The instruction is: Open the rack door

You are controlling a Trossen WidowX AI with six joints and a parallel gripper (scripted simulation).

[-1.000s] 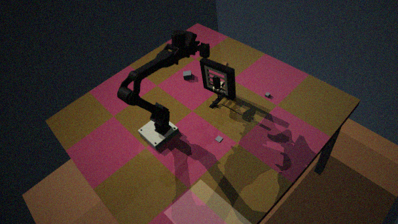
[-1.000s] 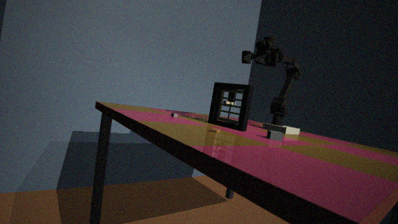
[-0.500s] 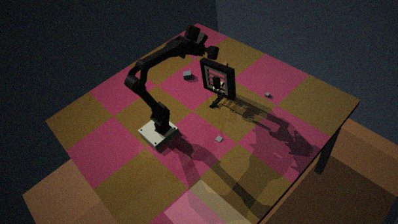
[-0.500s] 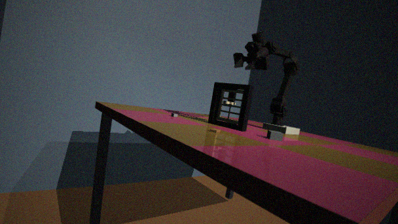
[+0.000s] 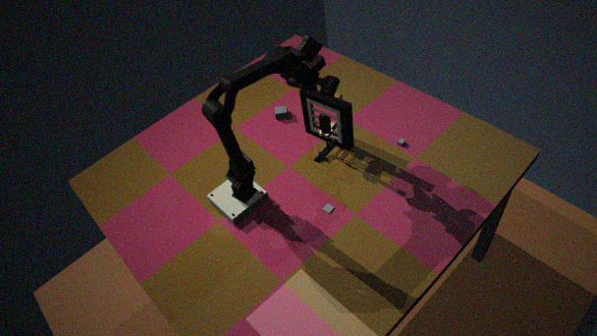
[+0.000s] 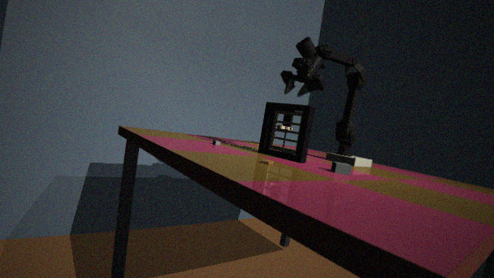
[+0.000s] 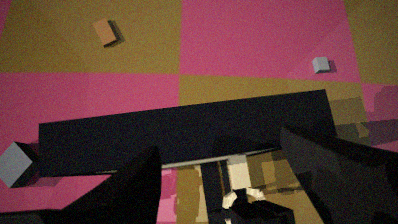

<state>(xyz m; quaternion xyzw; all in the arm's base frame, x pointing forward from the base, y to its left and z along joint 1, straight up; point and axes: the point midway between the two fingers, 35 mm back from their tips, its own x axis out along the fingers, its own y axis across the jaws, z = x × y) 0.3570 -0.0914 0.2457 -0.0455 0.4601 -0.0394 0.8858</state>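
Note:
The dark rack frame [image 5: 347, 125] [image 6: 265, 132] [image 7: 190, 131] stands upright on the table. Its barred door, with a light rim [image 5: 309, 115], appears shut in it; in the wrist view only a thin light top edge shows. The dark handle [image 5: 324, 123] [image 6: 288, 119] [image 7: 265, 212] stands upright on the door's arm side, with pale pieces beside it. My gripper [image 6: 293, 94] [image 7: 220, 145] is open and empty, pointing down above the frame's top. In the wrist view the handle lies low between the two fingers, below them. The gripper shows at the frame's top edge in the top view.
A grey block [image 5: 281, 112] [image 6: 342, 167] [image 7: 15, 165] lies beside the frame. A small grey cube [image 5: 402, 142] [image 6: 216, 142] [image 7: 321, 64] and an orange block [image 6: 266, 162] [image 7: 105, 32] lie beyond it. A flat grey tile [image 5: 328, 208] lies near the white arm base [image 5: 226, 197].

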